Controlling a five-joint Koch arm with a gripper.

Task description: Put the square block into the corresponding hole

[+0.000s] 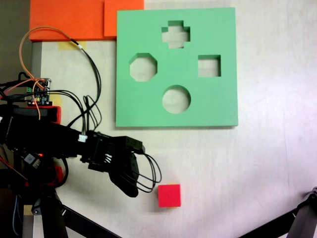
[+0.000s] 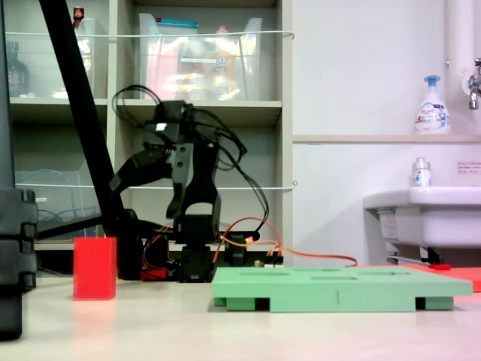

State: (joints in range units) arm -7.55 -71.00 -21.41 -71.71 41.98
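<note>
Square block [image 1: 169,195]: small red cube, resting flat on the pale worktop [image 1: 267,163] near its lower edge as a fixed view from above shows it, well apart from the green board; in the low side view it stands upright at the left [image 2: 95,268], alone on the surface.

Corresponding hole [image 1: 209,66]: square cutout in the right part of the green foam board [image 1: 218,104], with nothing in it. Other cutouts in the same board: cross [image 1: 176,34] toward its upper edge, octagon [image 1: 143,67] at its left, circle [image 1: 176,99] toward its lower edge. Board lies flat, occupying the upper middle of the worktop; from the side it shows as a low green slab [image 2: 338,289].

My pincer [image 1: 130,186]: black, raised above the worktop, tip pointing toward the lower edge, just left of the cube and not touching it. Nothing is held. My jaws are parted.

My arm [image 1: 54,136]: reaches in from the left edge, with black cable loops [image 1: 151,176] hanging beside the pincer; seen side-on [image 2: 184,173], it stands folded behind the board.

Orange foam sheets [image 1: 69,20]: flat, at the upper left corner, touching the board's upper left.
</note>
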